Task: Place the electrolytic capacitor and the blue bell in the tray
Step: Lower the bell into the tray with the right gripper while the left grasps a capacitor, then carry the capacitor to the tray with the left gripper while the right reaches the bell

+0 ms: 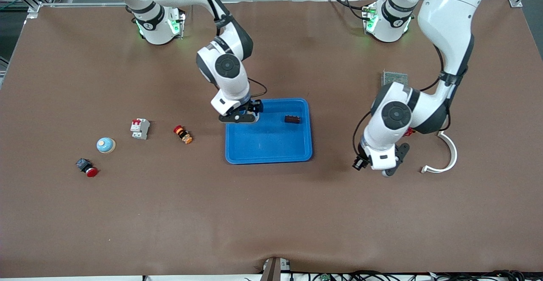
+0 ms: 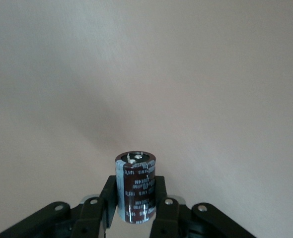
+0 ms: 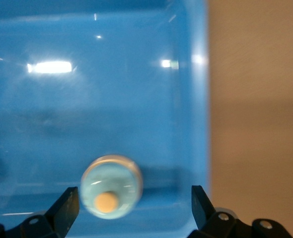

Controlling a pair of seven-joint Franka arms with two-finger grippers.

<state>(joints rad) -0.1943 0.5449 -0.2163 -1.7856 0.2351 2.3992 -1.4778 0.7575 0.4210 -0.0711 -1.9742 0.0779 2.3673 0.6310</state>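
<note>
My right gripper (image 1: 246, 113) hangs over the corner of the bright-blue tray (image 1: 271, 151) nearest the right arm's base. It is open. In the right wrist view the blue bell (image 3: 111, 187), pale blue with a beige button, sits free between the spread fingers (image 3: 67, 203) over the tray floor (image 3: 111, 89), touching neither. My left gripper (image 1: 388, 170) is low over the table toward the left arm's end, apart from the tray. It is shut on the electrolytic capacitor (image 2: 135, 183), a dark brown can with a grey stripe held upright between the fingers (image 2: 164, 198).
A dark brown block (image 1: 292, 119) lies in the tray. Toward the right arm's end lie a second pale blue bell (image 1: 105, 145), a white breaker (image 1: 140, 128), an orange-red part (image 1: 183, 134) and a red push-button (image 1: 87, 167). A white curved piece (image 1: 445, 158) and a grey mesh plate (image 1: 395, 77) lie near the left arm.
</note>
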